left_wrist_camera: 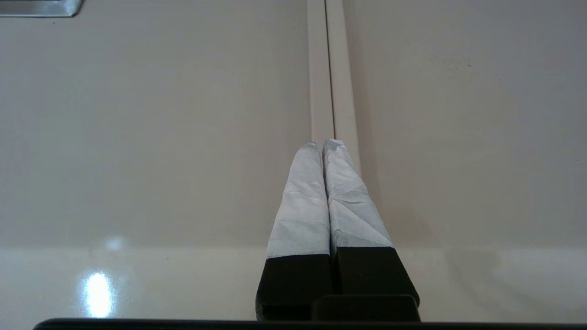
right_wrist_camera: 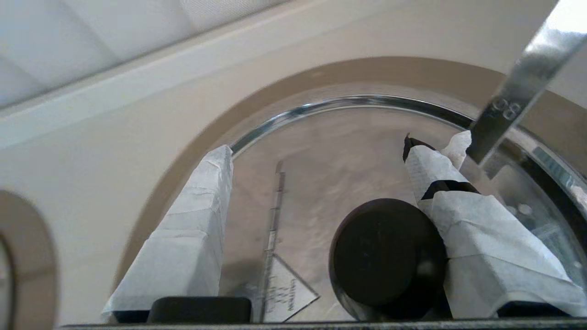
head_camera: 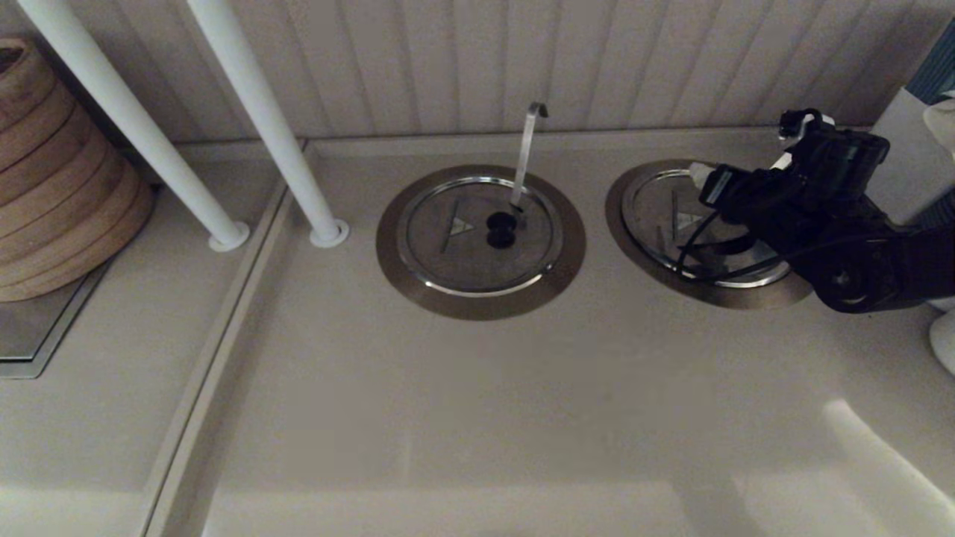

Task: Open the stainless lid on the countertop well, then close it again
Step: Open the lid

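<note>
The stainless lid (head_camera: 664,216) lies flat in the right-hand countertop well, whose steel collar (head_camera: 618,216) rings it; the cavity is hidden. My right gripper (head_camera: 709,205) hangs over this lid, open. In the right wrist view its fingers straddle the black knob (right_wrist_camera: 387,252). One finger (right_wrist_camera: 477,220) rests against the knob's side and the other finger (right_wrist_camera: 192,229) stands well apart. The straight flat-ended utensil handle (right_wrist_camera: 518,101) rises just past the lid (right_wrist_camera: 330,160). My left gripper (left_wrist_camera: 323,143) is shut on nothing above the counter seam, outside the head view.
A second round lid (head_camera: 455,261) with a hook-tipped handle (head_camera: 526,149) sits at centre. Two slanted white poles (head_camera: 261,112) stand at back left beside a stack of wooden rings (head_camera: 60,171). A white object (head_camera: 944,343) sits at the right edge.
</note>
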